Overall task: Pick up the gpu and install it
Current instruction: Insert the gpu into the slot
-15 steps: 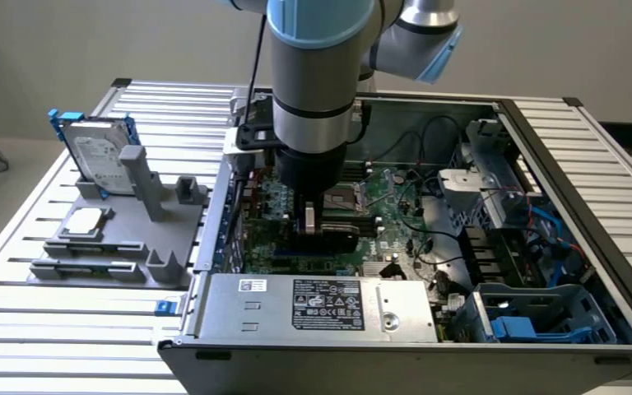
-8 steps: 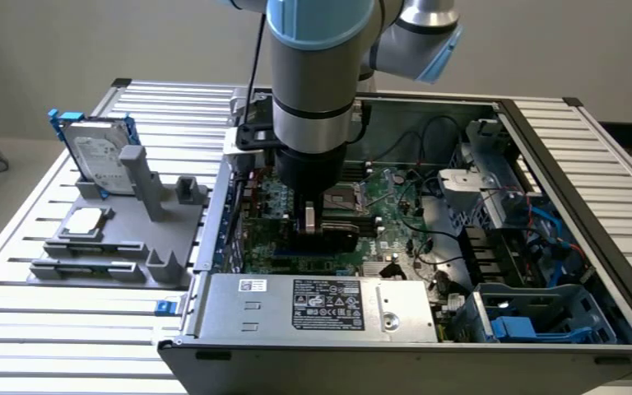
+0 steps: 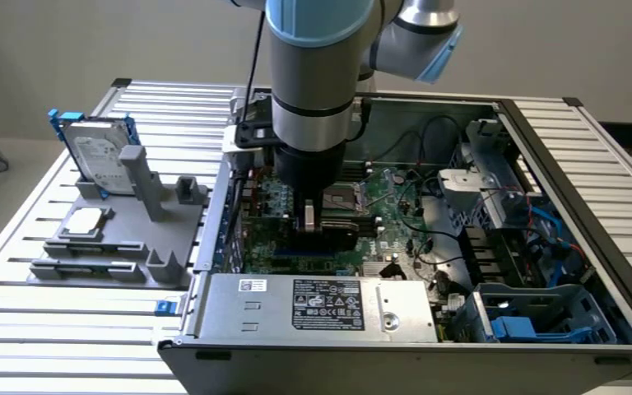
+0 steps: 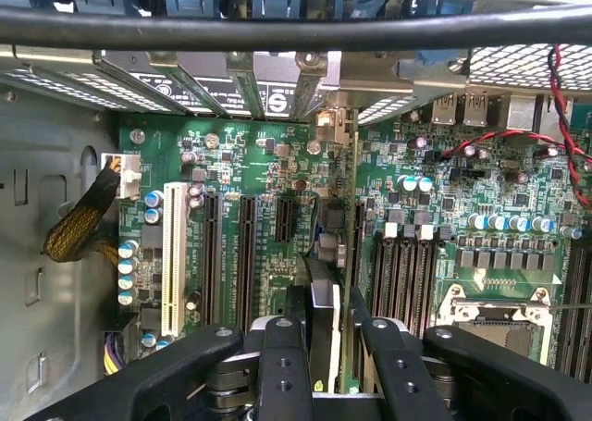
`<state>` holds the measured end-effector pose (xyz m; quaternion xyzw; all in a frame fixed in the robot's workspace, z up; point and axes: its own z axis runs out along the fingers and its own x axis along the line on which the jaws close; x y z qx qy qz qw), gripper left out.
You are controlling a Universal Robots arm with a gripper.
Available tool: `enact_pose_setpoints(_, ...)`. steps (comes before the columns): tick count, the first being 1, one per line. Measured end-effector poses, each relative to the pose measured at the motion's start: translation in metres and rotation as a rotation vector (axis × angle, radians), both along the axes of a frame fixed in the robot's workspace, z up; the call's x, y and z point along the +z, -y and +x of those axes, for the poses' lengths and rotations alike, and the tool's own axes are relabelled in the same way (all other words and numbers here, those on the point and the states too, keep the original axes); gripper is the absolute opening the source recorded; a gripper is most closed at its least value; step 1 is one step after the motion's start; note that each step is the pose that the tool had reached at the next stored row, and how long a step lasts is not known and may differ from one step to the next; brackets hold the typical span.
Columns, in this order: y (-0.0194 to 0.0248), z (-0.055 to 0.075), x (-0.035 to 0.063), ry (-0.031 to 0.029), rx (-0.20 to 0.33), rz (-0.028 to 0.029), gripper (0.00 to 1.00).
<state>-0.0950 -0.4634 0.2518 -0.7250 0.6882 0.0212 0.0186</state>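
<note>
Gripper (image 4: 331, 347) clamped on gpu (image 4: 324, 301): card stands edge-on btwn its 2 fingers, inside PC case (image 3: 404, 370), at the mobo (image 4: 250, 162) slots, bracket end by rear wall.

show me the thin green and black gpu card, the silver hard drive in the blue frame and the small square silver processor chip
gpu card (image 4: 323, 315): wrist view, its narrow edge
hard drive (image 3: 99, 160): exterior view, its silver face
processor chip (image 3: 85, 219): exterior view, its silver top
</note>
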Motion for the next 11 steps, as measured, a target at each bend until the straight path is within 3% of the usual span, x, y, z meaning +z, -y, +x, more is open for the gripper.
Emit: enact_pose_setpoints(11, 0.0001, -0.0018, 0.001, 0.0002, 0.003, -0.0004, 0.27)
